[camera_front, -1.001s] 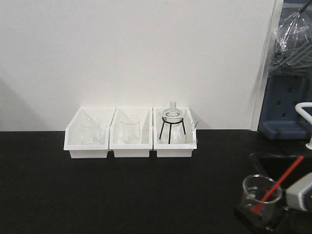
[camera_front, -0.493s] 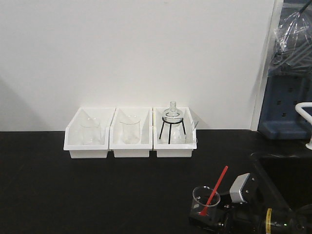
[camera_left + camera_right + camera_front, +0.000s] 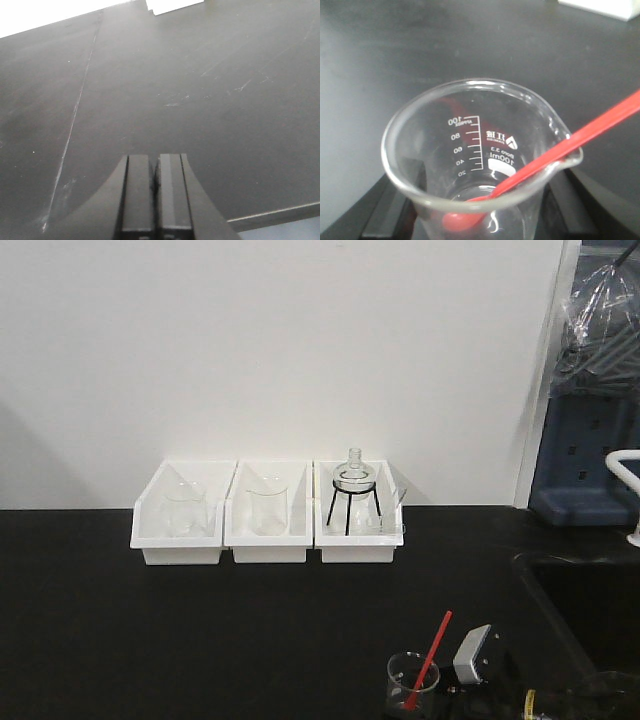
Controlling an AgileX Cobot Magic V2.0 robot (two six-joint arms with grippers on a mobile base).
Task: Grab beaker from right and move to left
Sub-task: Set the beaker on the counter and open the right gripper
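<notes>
The beaker (image 3: 411, 680) is small clear glass with a red stir stick (image 3: 432, 652) leaning out of it, low in the front view and right of centre. In the right wrist view the beaker (image 3: 470, 150) fills the frame, with 100ml markings, and the stick (image 3: 590, 132) rests in its spout. My right gripper (image 3: 480, 222) is shut on the beaker, one dark finger on each side. Its wrist (image 3: 474, 654) shows just right of the beaker. My left gripper (image 3: 155, 162) is shut on nothing, above bare black tabletop.
Three white bins (image 3: 182, 553) (image 3: 268, 553) (image 3: 360, 552) stand in a row against the back wall. Two hold clear beakers and the right one a round flask (image 3: 353, 476) on a black stand. A dark sunken basin (image 3: 585, 585) lies at the right.
My right gripper has carried the beaker leftward and down toward the table's front edge; the stick leans the same way. The bins have not moved.
</notes>
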